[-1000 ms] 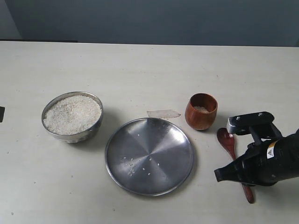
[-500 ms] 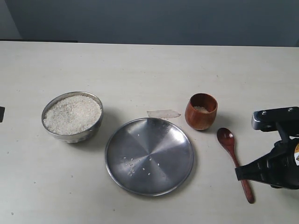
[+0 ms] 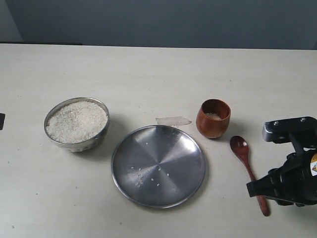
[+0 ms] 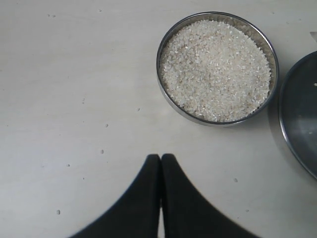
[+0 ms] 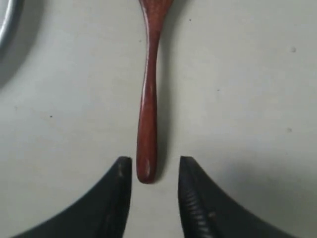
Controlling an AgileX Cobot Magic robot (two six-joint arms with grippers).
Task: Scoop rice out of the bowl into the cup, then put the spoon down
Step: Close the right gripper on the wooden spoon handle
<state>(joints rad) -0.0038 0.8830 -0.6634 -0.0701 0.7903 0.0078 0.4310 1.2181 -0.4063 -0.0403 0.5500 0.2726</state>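
Observation:
The steel bowl (image 3: 77, 123) (image 4: 217, 68) holds a heap of white rice (image 3: 77, 121) (image 4: 216, 69) at the left. The brown wooden cup (image 3: 213, 118) stands right of the middle with a little rice inside. Flat on the table lies the wooden spoon (image 3: 249, 171) (image 5: 149, 94), head toward the cup. My right gripper (image 3: 257, 189) (image 5: 155, 165) is open, its fingertips (image 5: 123, 171) straddling the end of the spoon's handle without gripping it. My left gripper (image 4: 160, 158) is shut and empty over bare table, short of the bowl; the exterior view does not show it.
A wide flat steel plate (image 3: 158, 165) (image 4: 299, 114) with a few stray grains lies between bowl and cup. A small clear scrap (image 3: 173, 120) lies just beyond the plate. The right arm's dark body (image 3: 292, 168) fills the lower right corner.
The right arm pulled back to the right off the spoon, then shifted slightly left and down again. The spoon stays on the table. The left side has not changed.

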